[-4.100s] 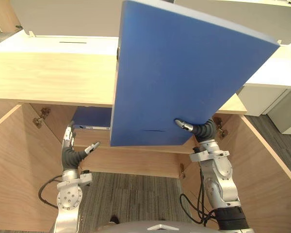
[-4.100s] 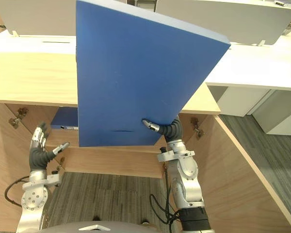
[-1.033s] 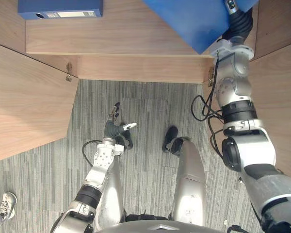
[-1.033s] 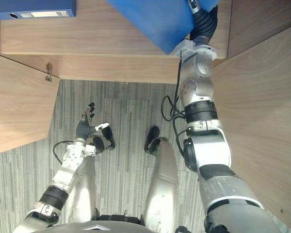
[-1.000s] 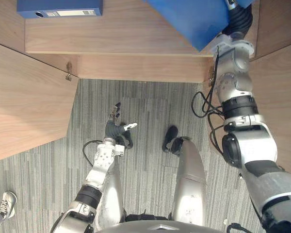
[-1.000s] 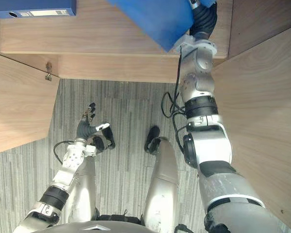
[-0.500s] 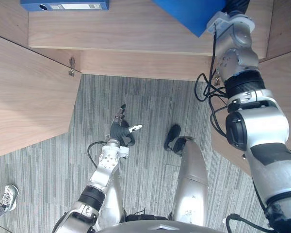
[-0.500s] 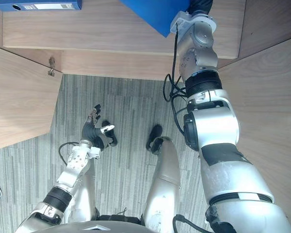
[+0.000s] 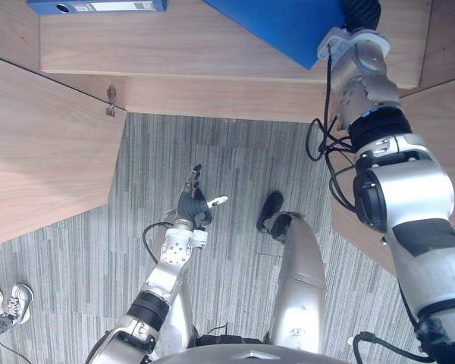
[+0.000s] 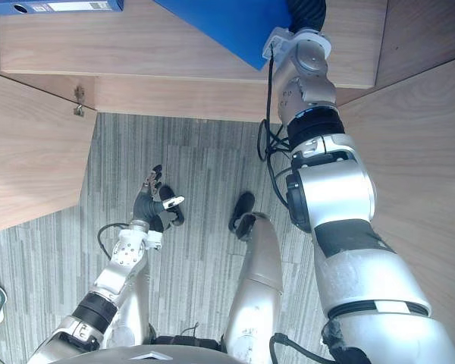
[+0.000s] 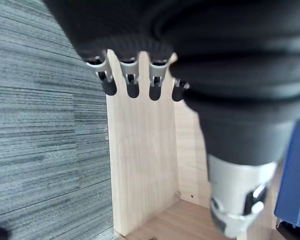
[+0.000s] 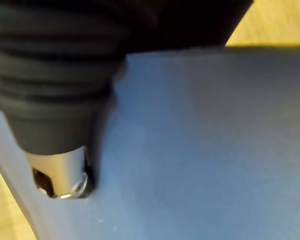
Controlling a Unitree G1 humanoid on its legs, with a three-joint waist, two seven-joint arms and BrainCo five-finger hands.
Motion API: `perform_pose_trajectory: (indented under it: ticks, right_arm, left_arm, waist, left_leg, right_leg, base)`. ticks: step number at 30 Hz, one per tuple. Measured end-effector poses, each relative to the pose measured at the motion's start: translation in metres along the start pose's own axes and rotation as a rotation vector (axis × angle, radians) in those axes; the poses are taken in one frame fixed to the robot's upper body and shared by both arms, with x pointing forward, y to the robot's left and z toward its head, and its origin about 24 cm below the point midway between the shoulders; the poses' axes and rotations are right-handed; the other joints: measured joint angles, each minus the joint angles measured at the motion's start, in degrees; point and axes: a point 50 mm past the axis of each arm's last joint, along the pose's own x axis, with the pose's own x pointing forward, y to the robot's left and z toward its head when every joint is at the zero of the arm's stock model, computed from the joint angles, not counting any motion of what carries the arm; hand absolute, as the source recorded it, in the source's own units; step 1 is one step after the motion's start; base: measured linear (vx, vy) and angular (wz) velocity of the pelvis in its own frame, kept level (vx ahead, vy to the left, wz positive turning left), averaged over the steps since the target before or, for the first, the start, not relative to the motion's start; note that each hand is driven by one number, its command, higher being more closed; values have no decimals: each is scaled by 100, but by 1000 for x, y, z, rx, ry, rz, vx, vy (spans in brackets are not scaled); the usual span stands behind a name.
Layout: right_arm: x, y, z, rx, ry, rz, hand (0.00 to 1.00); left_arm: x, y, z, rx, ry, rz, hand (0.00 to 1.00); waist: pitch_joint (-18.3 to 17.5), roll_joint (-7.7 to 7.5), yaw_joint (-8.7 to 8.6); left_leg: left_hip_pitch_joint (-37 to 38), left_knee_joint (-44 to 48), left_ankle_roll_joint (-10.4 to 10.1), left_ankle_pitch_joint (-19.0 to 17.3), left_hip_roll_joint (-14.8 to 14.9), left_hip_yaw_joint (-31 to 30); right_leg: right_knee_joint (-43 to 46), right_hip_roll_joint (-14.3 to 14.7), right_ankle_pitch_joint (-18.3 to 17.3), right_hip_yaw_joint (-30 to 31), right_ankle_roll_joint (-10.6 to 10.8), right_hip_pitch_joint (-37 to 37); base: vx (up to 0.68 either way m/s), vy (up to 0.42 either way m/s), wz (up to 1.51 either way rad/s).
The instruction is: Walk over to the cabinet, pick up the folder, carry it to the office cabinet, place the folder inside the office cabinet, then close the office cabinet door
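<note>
My right hand [image 9: 361,10] reaches into the open wooden cabinet [image 9: 189,47] at the top of the eye views and is shut on the large blue folder [image 9: 279,26]. The right wrist view shows its thumb [image 12: 60,176] pressed against the folder's blue face [image 12: 205,150]. The folder hangs tilted over the cabinet's bottom board, its lower corner near the front edge. My left hand [image 9: 192,206] hangs low over the carpet, away from the cabinet, fingers [image 11: 131,80] straight and holding nothing.
A second blue folder [image 9: 97,6] lies flat at the cabinet's back left. Both doors stand open: the left door [image 9: 45,152] and the right door [image 9: 444,98]. Grey striped carpet [image 9: 212,152] lies in front. A person's shoes [image 9: 1,303] show at the lower left.
The right arm has pushed the folder further over the cabinet's bottom board, and it now spreads wider to the left. The left hand has moved a long way down. The camera tipped a little.
</note>
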Motion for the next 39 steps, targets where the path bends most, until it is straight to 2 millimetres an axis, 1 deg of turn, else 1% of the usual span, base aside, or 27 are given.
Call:
perform_pose_trajectory:
  ticks: [7,10,11,14,18,23,32,37,38,39]
  right_arm:
    - [0,-3,-4,59,31,-14,100]
    - [1,-5,-5,72,40,-26,100]
    - [1,-5,-5,76,41,-27,0]
    - [1,-6,-6,97,49,-44,0]
    - [2,-17,-1,170,48,-109,0]
    - [4,-29,7,163,26,-145,0]
    - [5,-32,10,188,17,-164,0]
    - [5,-37,15,262,-18,-186,0]
    - [4,-40,13,280,-21,-194,0]
    - [3,-45,9,291,-19,-206,0]
  left_arm:
    - [0,0,0,-1,1,0,0]
    - [1,0,1,-1,-1,-1,0]
    - [0,-1,1,-1,0,-1,0]
    - [0,-1,1,-1,-1,-5,0]
    - [0,-2,1,0,-1,-10,0]
    - [0,-2,1,-8,0,-7,0]
    - [3,-1,3,-18,-6,-1,0]
    - [7,0,8,-29,-22,9,0]
    - [9,1,9,-31,-26,13,0]
    - [9,0,10,-36,-30,13,0]
  waist:
    - [-94,153,30]
    - [-95,154,31]
    - [-94,155,26]
    - [-94,155,29]
    - [-94,155,47]
    - [-94,156,42]
    - [-95,156,41]
    - [-95,156,54]
    - [-116,187,62]
    - [-163,260,69]
  left_leg:
    - [-72,9,15,11,0,-42]
    - [-72,8,16,15,1,-39]
    - [-72,8,17,15,1,-35]
    - [-72,8,17,16,3,-30]
    - [-72,4,18,15,5,-12]
    - [-72,1,18,14,17,31]
    - [-78,21,19,14,49,35]
    - [-96,28,19,13,49,31]
    - [-134,49,18,10,60,4]
    - [-224,112,17,-8,87,-60]
  right_leg:
    - [-26,3,19,-47,-4,-17]
    - [-23,3,19,-45,-5,-22]
    - [-22,3,21,-41,-7,-24]
    - [-22,3,22,-37,-8,-30]
    - [-28,3,23,-27,-7,-39]
    - [-22,9,25,10,-5,-79]
    - [-6,29,29,13,-14,-92]
    - [1,29,29,11,-14,-106]
    - [-1,35,28,-5,-13,-121]
    - [1,52,27,-62,-14,-138]
  base:
    - [-40,-46,2]
    - [-33,-44,0]
    - [-41,-52,-1]
    - [-39,-52,-1]
    - [-35,-56,-1]
    - [-4,-8,-2]
    - [0,0,0]
    - [0,0,0]
    - [0,0,0]
    - [0,0,0]
